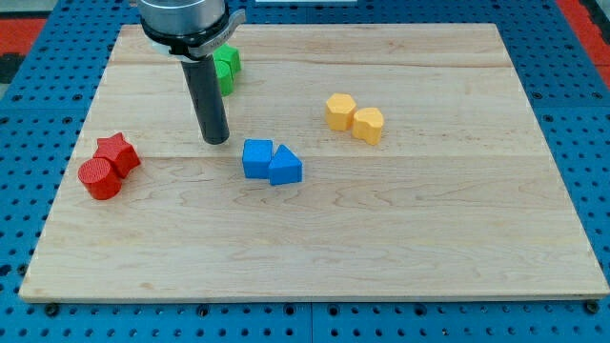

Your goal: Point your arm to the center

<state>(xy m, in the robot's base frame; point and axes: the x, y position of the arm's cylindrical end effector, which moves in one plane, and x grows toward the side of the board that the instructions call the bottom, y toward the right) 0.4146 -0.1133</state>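
Just left of the blue cube [256, 158], my tip [216, 142].

my tip [216, 141] sits on the board [429, 238], left of the middle. just to its right and a touch lower, the blue cube [256, 158] and the blue wedge block [285, 167] sit touching, cube on the view's left. further right and higher, the yellow pair: one yellow block [339, 110] touching the other yellow block [369, 125], which sits lower right of it. over at the view's left edge, the red star block [116, 152] touches the red cylinder [99, 178], which lies below and left of it. up top, the green block [227, 68] sits behind my rod, partly hidden, shape unclear.
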